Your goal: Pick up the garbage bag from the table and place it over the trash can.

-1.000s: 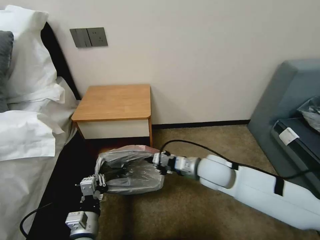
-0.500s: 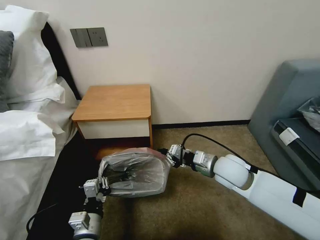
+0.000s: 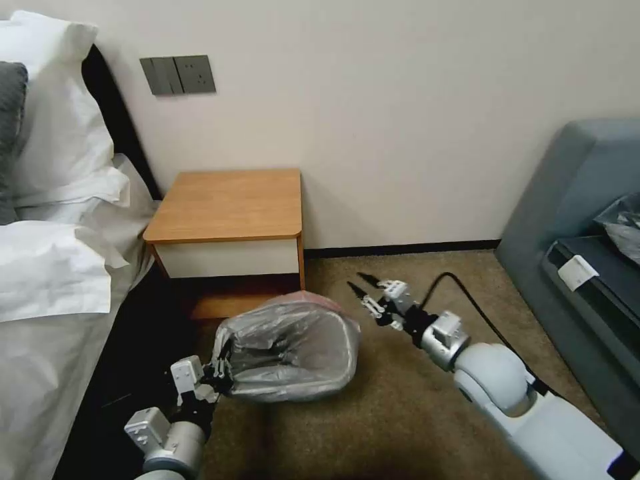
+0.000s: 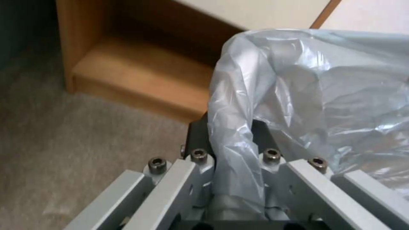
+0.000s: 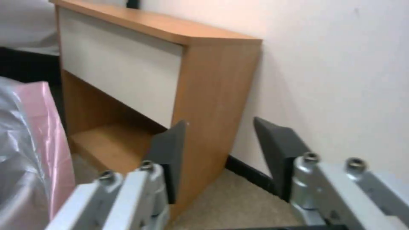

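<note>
The garbage bag [image 3: 290,350] is off the table [image 3: 227,203] and is held above the carpet [image 3: 400,427] at the table's 6 o'clock, spread open with its mouth facing up. A pinkish edge runs along the rim on the table side. The bag's shape suggests it is draped over the trash can, but the plastic hides whatever is beneath, so this cannot be confirmed.

Left gripper [image 3: 220,375]: positioned at the bag's 8 o'clock in the head view, clenched on the rim. In the left wrist view, a bunched fold of the garbage bag [image 4: 306,95] passes between the dark fingers [image 4: 196,134] of the left gripper [image 4: 232,150], with the table's lower shelf [image 4: 136,80] visible past it.

Right gripper [image 3: 360,283]: positioned at the bag's 2 o'clock, clear of the plastic and above the carpet, with jaws released and spread apart. The right wrist view shows the right gripper [image 5: 219,150] with nothing between its fingers [image 5: 170,153], the table [image 5: 162,64] and wall [image 5: 341,64] ahead, and the bag's pink edge [image 5: 47,127] to one side.
</note>
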Robot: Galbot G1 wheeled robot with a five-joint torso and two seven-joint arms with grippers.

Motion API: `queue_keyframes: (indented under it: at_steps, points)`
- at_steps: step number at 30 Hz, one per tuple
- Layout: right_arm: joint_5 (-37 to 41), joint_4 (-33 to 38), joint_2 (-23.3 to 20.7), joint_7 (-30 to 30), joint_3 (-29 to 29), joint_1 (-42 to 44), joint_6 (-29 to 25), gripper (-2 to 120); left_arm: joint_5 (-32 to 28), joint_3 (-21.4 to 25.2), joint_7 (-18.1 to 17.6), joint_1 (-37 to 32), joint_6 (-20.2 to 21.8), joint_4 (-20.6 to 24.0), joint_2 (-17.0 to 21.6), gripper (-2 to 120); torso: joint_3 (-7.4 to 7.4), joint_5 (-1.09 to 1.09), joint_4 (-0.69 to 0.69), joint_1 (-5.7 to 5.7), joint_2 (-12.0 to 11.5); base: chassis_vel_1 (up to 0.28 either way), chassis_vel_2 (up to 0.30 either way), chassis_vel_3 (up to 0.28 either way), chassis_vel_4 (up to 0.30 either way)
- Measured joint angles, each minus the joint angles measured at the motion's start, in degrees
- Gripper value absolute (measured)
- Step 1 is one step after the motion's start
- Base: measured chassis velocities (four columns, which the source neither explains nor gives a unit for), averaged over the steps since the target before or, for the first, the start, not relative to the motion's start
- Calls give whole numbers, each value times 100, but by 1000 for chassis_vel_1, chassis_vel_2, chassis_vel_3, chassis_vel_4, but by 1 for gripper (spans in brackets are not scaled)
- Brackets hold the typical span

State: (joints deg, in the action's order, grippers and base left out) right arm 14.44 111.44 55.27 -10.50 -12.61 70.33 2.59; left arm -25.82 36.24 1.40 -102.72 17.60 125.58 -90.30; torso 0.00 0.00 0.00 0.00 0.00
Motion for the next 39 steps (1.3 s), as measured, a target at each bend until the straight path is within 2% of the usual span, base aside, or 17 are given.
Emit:
queue_keyframes:
  at_steps: [2,6,7,11,12,14,20,29,31,32,34,36,38,39]
  points:
    - [-26,-3,66,-21,-100,92,-64,53,6,-4,0,12,11,-65,-9,7,0,0,0,0,0,0,0,0,0]
    - [-60,25,367,-90,-451,444,-251,71,91,-20,18,29,-9,-258,-25,7,0,-1,0,0,0,0,0,0,0]
    - [-60,25,367,-90,-451,444,-251,71,91,-20,18,29,-9,-258,-25,7,0,-1,0,0,0,0,0,0,0]
    - [3,107,830,-119,-812,693,-291,90,188,-34,20,33,-8,-302,-32,7,0,-1,0,0,0,0,0,0,0]
    - [3,107,830,-119,-812,693,-291,90,188,-34,20,33,-8,-302,-32,7,0,-1,0,0,0,0,0,0,0]
    - [47,120,981,-90,-868,773,-292,98,232,-56,17,28,34,-302,-39,7,0,0,0,0,0,0,0,0,0]
    - [40,123,1204,-74,-926,837,-292,100,345,-111,24,28,113,-360,-37,7,0,0,0,0,0,0,0,0,0]
    - [-7,216,1290,-118,-974,910,-295,100,402,-198,37,17,93,-449,-51,9,0,0,0,0,0,0,0,0,0]
    - [-16,258,1288,-141,-1000,953,-306,100,419,-222,35,20,51,-496,-62,19,0,0,0,0,0,0,0,0,0]
    - [-16,258,1288,-141,-1000,953,-306,100,419,-222,35,20,51,-496,-62,19,0,0,0,0,0,0,0,0,0]
    - [-33,268,1283,-171,-1025,991,-331,100,448,-234,32,16,9,-510,-68,31,0,0,0,0,0,0,0,0,0]
    - [-44,269,1283,-180,-1032,1006,-344,100,470,-242,32,9,-8,-509,-69,34,0,0,0,0,0,0,0,0,0]
    - [-57,288,1293,-192,-1036,1039,-359,100,513,-252,32,-13,-27,-448,-69,45,0,0,0,0,0,0,0,0,0]
    - [-57,288,1293,-192,-1036,1039,-359,100,513,-252,32,-13,-27,-448,-69,45,0,0,0,0,0,0,0,0,0]
